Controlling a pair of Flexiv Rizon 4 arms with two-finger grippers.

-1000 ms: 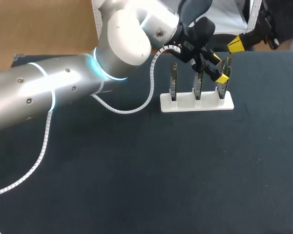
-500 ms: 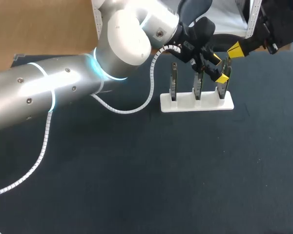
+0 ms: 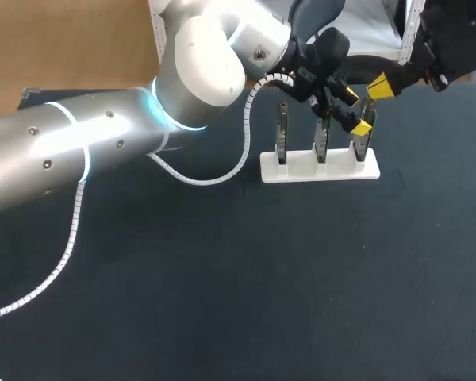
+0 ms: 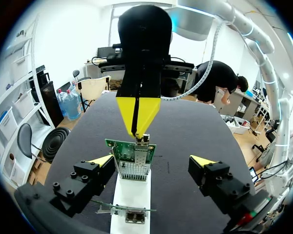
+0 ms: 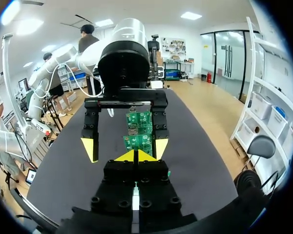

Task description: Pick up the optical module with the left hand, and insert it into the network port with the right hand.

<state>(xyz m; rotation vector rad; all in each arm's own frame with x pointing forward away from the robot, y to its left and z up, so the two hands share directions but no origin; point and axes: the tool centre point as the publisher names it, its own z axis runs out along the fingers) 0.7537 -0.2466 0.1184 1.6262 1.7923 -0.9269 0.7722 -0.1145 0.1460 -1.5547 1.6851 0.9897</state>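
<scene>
Currently the left gripper [image 4: 152,160] is held wide open, with the end network card [image 4: 132,155] standing upright between its fingers in the white holder [image 4: 133,192]. The right gripper [image 4: 137,113] is seen above that card with its yellow tips pinched together, pointed down at the card's top edge, over the metal network port [image 4: 135,168]. A small grey piece [image 4: 145,138] is seen right under those tips, at the card's top; whether it is the optical module cannot be told.
</scene>
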